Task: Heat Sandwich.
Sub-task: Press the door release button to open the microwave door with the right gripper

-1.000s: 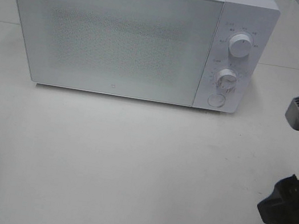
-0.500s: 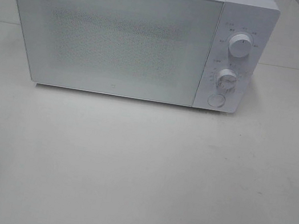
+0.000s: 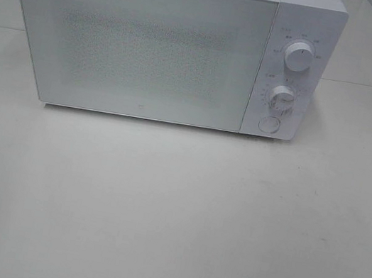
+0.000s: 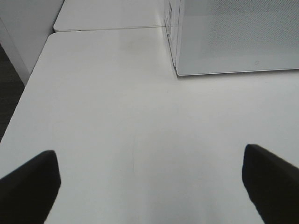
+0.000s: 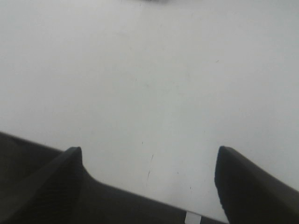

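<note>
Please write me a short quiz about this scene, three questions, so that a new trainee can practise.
1. True or false: the door of the microwave is shut.
2. Choose one: what sits just under the lower knob on the control panel? A) a round button B) a pull handle C) a digital screen
3. Fill in the word: the left pincer and the right pincer both stand ____ above the table, with nothing between their fingers.

Key: 1 true; 2 A; 3 open.
</note>
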`<move>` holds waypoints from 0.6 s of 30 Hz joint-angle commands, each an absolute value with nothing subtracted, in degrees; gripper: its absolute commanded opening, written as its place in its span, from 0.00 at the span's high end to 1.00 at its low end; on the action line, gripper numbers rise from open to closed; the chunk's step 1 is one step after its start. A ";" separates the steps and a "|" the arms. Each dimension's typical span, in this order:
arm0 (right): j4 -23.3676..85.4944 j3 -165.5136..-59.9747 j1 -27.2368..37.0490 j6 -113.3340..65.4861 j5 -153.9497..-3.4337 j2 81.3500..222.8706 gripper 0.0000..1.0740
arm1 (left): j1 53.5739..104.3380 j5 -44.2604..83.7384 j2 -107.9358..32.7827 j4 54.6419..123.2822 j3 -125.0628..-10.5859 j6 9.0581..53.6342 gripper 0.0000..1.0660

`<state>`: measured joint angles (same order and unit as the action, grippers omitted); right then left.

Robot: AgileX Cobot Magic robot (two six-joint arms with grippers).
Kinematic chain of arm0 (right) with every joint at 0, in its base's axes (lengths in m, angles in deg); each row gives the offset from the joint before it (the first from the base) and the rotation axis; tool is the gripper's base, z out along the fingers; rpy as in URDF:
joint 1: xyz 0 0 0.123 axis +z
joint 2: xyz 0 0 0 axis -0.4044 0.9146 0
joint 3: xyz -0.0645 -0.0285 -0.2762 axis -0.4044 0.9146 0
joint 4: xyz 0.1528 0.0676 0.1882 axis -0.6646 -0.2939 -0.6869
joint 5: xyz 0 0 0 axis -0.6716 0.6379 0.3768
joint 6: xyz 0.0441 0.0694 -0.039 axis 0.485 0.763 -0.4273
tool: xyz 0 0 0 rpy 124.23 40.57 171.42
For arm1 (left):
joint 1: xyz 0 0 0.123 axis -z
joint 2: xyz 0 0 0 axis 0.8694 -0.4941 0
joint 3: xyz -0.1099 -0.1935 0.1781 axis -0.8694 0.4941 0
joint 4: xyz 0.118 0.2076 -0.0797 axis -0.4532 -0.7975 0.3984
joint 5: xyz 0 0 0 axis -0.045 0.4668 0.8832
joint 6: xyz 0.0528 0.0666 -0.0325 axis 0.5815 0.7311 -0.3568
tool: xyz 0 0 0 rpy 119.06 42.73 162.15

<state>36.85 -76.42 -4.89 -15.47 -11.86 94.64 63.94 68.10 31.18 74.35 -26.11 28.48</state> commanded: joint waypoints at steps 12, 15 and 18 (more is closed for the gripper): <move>36.51 -73.95 -15.89 -16.05 -15.75 81.69 0.29 | 63.77 67.98 32.61 74.87 -26.00 28.54 0.06; 36.51 -73.95 -15.89 -16.05 -15.75 81.69 0.29 | 63.77 67.98 32.61 74.87 -26.00 28.54 0.06; 36.51 -73.95 -15.89 -16.05 -15.75 81.69 0.29 | 63.77 67.98 32.61 74.87 -26.00 28.54 0.06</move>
<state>36.51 -74.01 -15.49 -15.53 -15.47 83.24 63.94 68.10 31.18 74.35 -26.11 28.48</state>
